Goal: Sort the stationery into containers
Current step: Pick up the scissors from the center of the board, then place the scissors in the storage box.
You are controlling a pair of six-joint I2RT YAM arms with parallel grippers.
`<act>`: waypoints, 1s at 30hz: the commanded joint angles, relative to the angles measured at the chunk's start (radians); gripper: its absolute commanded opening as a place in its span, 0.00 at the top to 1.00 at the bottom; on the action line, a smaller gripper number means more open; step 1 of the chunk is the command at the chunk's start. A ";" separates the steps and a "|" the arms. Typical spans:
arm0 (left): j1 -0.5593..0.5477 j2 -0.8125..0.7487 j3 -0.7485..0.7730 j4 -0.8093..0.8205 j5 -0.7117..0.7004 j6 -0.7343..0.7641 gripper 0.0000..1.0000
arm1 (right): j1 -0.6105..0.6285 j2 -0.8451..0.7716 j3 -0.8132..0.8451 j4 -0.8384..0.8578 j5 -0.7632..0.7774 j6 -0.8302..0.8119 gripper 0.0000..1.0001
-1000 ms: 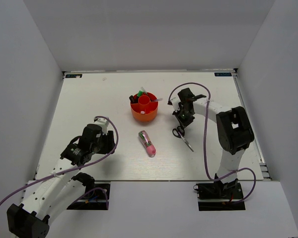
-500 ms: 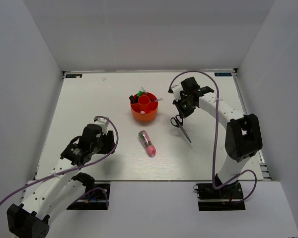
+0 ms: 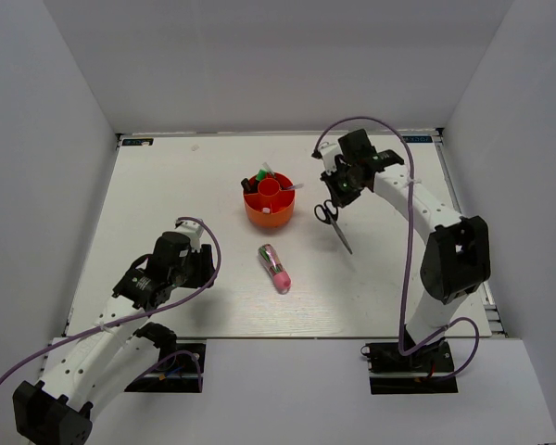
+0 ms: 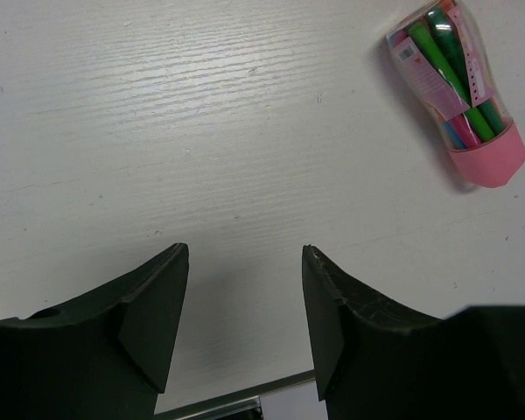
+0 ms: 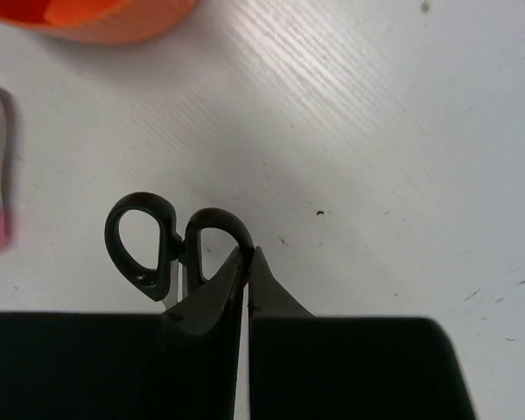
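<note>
My right gripper [image 3: 339, 192] is shut on the black-handled scissors [image 3: 332, 219] and holds them in the air right of the round orange-red organiser [image 3: 269, 205]; the blades hang down toward the table. In the right wrist view the jaws [image 5: 248, 254] pinch one handle loop of the scissors [image 5: 171, 242]. The organiser holds a few items, a green marker among them. The clear, pink-ended tube of coloured pens lies on the table below the organiser and also shows in the left wrist view [image 4: 458, 94]. My left gripper [image 3: 202, 262] is open and empty, left of that tube.
White walls enclose the white table [image 3: 185, 185] on three sides. The organiser's edge shows at the top left of the right wrist view [image 5: 96, 22]. Purple cables loop off both arms.
My right gripper has lifted the scissors and carried them up and back, toward the far side beside the organiser. The left arm has not moved.
</note>
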 commanded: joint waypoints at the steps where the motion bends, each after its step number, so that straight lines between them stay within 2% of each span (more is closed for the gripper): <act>1: 0.003 -0.003 0.001 -0.001 -0.008 0.004 0.35 | 0.020 -0.008 0.120 -0.027 -0.010 -0.014 1.00; 8: 0.003 0.009 0.003 -0.007 -0.026 0.007 0.35 | 0.079 0.063 0.390 -0.061 0.025 -0.061 1.00; 11: 0.003 0.009 0.003 -0.010 -0.034 0.007 0.35 | 0.103 0.080 0.429 -0.030 0.033 -0.066 1.00; 20: 0.002 0.026 0.003 -0.010 -0.040 0.010 0.35 | 0.180 0.081 0.416 0.178 0.065 -0.107 1.00; 30: 0.003 0.037 0.006 -0.014 -0.055 0.015 0.35 | 0.223 0.114 0.436 0.327 0.088 -0.158 1.00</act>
